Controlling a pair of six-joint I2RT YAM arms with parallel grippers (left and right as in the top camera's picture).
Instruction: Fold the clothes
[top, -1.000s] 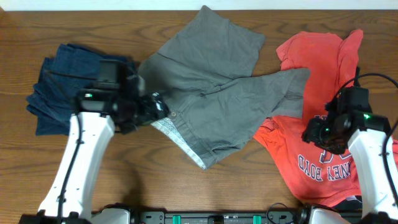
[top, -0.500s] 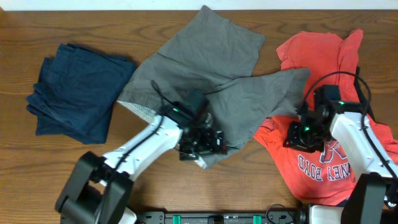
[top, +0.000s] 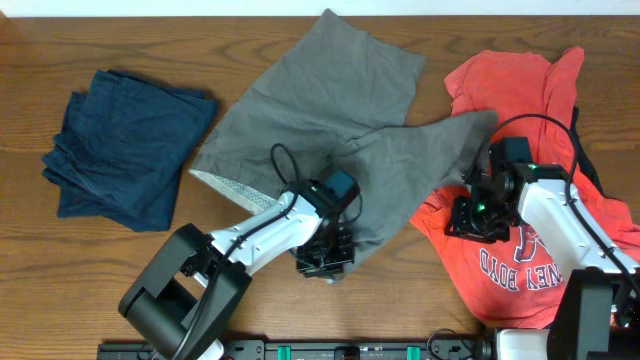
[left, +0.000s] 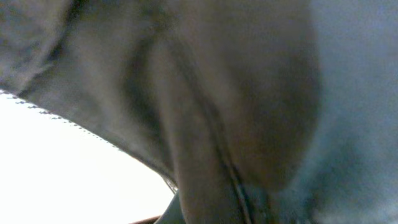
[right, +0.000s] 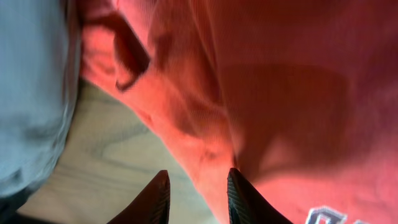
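The grey shorts (top: 330, 130) lie spread across the middle of the table, one leg reaching right over the red T-shirt (top: 520, 110). My left gripper (top: 325, 258) sits at the shorts' near hem corner, shut on the cloth. Grey shorts fabric (left: 249, 93) fills the left wrist view and hides the fingers. My right gripper (top: 472, 215) hovers over the T-shirt's left edge, beside the grey leg. In the right wrist view the right gripper (right: 198, 196) stands open, with the red T-shirt's (right: 280, 93) edge and bare wood showing beyond the gap between its fingers (right: 157, 196).
A dark navy garment (top: 125, 145) lies folded at the far left. A strip of pale lining (top: 225, 185) shows along the shorts' left edge. Bare wooden table (top: 60, 260) runs along the front left. White print (top: 515, 275) marks the T-shirt's near part.
My left arm swung from the shorts' left waistband to their near hem corner and its gripper went from open to shut. My right gripper moved down and left to the T-shirt's edge and narrowed.
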